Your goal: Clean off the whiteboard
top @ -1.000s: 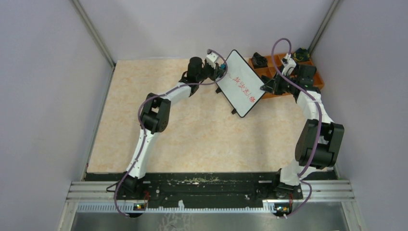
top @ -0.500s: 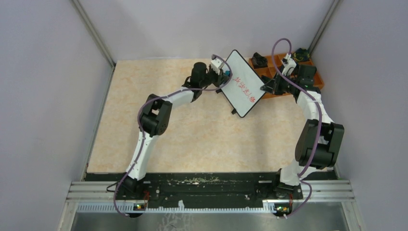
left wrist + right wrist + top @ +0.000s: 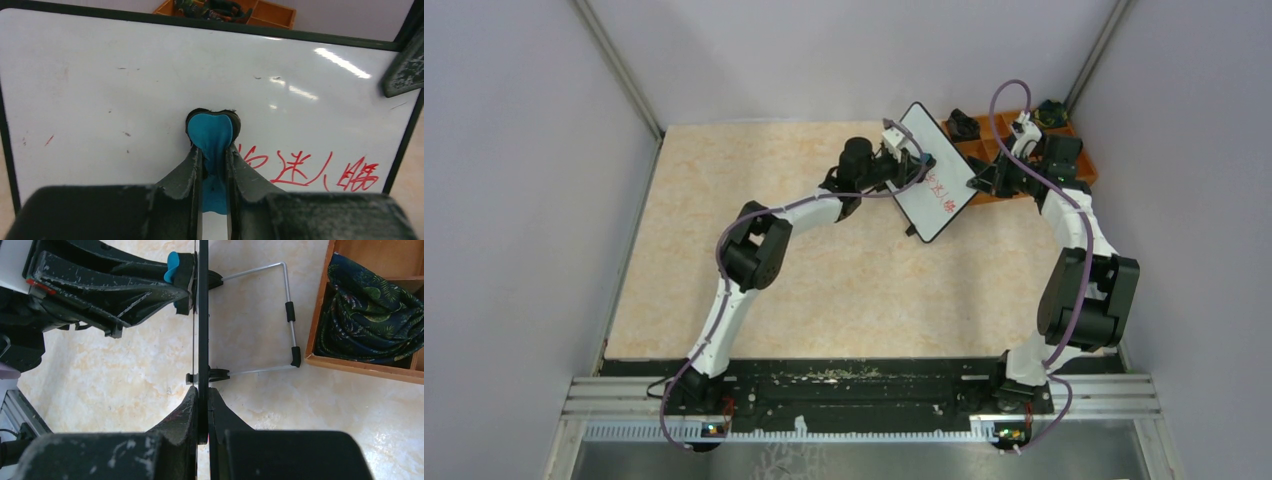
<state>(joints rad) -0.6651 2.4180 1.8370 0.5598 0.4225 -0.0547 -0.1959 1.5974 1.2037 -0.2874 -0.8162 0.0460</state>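
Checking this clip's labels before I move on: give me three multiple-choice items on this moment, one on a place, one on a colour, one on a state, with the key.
1. Where does the orange tray stand?
A) at the near left corner
B) under the left arm's base
C) at the far right of the table, beyond the whiteboard

2. What colour is the writing on the whiteboard?
A) red
B) green
C) black

3. How do the right jaws stand?
A) open above the tray
B) shut on the whiteboard's edge
C) shut on a marker

Key:
1 C: the top view shows it in the far right corner.
2 A: red strokes lie beside the blue eraser in the left wrist view.
3 B: the right wrist view shows them pinching the black frame.
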